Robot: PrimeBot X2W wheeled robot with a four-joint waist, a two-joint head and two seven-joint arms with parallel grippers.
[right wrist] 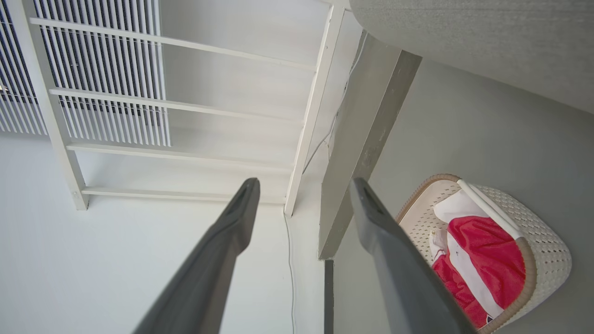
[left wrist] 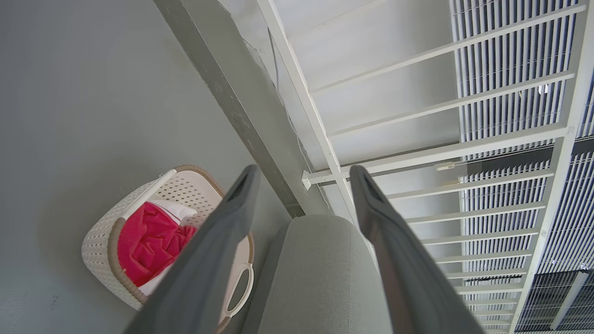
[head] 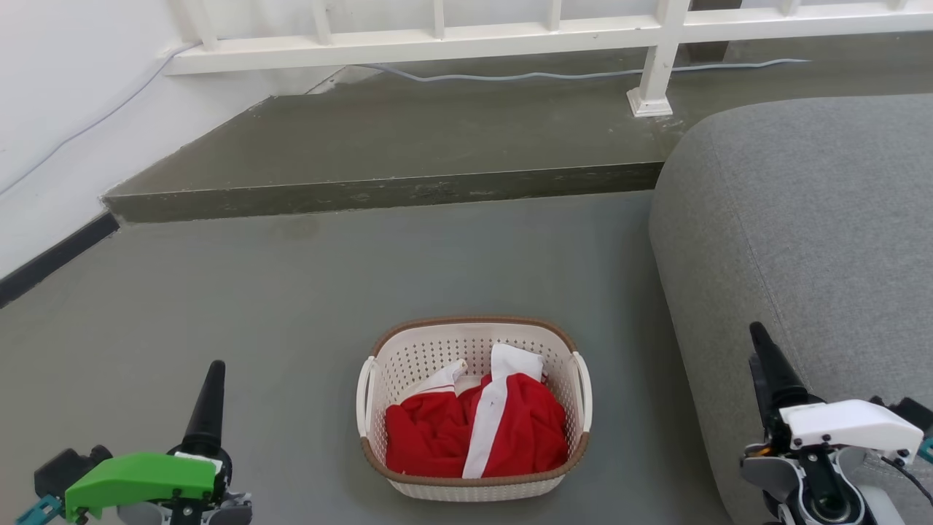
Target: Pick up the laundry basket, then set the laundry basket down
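The laundry basket (head: 430, 357), cream-white and perforated with a brown rim, stands on the grey floor low in the middle of the head view. A white loop handle (head: 362, 397) sits on each short side. A red and white garment (head: 437, 430) lies crumpled inside it. My left gripper (head: 215, 372) is at the lower left, well left of the basket, open and holding nothing. My right gripper (head: 758, 335) is at the lower right over the sofa's edge, also open with nothing in it. The left wrist view has the basket (left wrist: 100, 241) left of the gripper (left wrist: 301, 174). The right wrist view has the basket (right wrist: 547, 246) right of the gripper (right wrist: 304, 185).
A grey upholstered sofa (head: 802, 219) fills the right side, close to the basket's right handle. A raised concrete step (head: 393, 138) runs across behind, with a white railing (head: 437, 44) and a cable on it. A white wall (head: 58, 109) borders the left.
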